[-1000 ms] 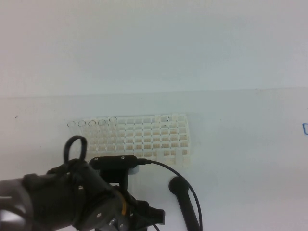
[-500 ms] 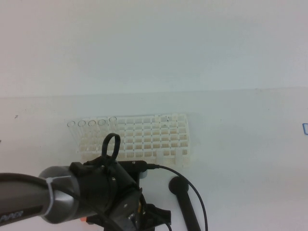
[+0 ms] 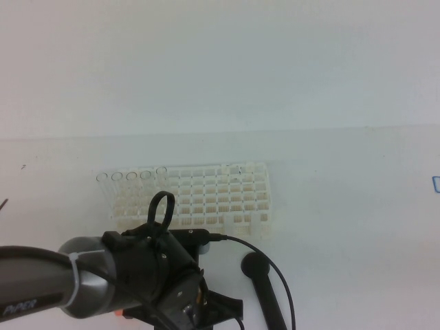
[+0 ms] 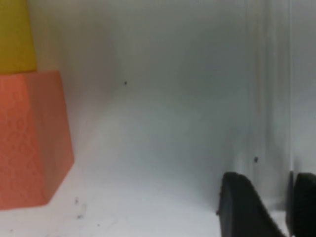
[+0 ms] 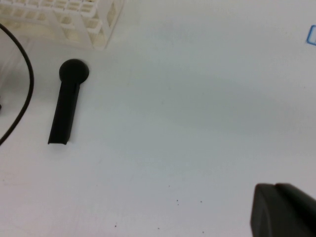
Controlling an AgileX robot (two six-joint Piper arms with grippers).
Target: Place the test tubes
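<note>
A white test tube rack [image 3: 206, 196] stands mid-table, with several clear tubes [image 3: 130, 177] upright along its back left row. My left arm [image 3: 130, 282] fills the near left, in front of the rack. In the left wrist view the left gripper [image 4: 269, 177] is low over the table, its black fingers [image 4: 242, 207] shut on a clear test tube [image 4: 269, 98] that runs straight out from between them. The right gripper [image 5: 276, 192] is shut and holds nothing, hovering over bare table to the right of the rack's corner [image 5: 74, 17].
A black handle-shaped tool [image 3: 265, 289] lies in front of the rack's right end, also in the right wrist view [image 5: 66, 106]. A black cable [image 3: 278, 275] loops from my left arm. An orange block [image 4: 29, 138] and a yellow block [image 4: 15, 34] sit beside the left gripper.
A second ago the left arm sat further left; it has swung right and rolled over, then almost stopped in the last half second. Rack and black tool have not moved.
</note>
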